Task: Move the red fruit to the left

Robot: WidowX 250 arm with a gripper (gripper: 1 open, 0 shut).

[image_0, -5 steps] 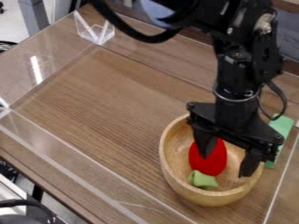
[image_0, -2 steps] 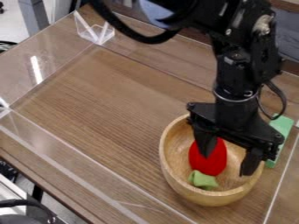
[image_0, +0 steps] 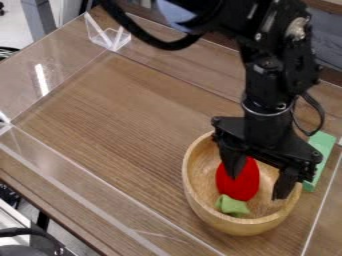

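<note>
Showing at the far left of the pincer [image_0: 262, 172], the bare surface [image_0: 114, 115] is stretching out. The red fruit [image_0: 238, 181] is lying in the bowl [image_0: 199, 199], between the pincer's spread, released fingers. Right of the pincer, a green block [image_0: 322, 160] is resting just outside the bowl.

A wooden bowl [image_0: 202, 192] sits on the brown table [image_0: 114, 130], just beside a green rectangular block [image_0: 321, 163], near the table's edge.

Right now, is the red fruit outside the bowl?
No, the red fruit lies inside the bowl, with the bowl's rim around it.
</note>
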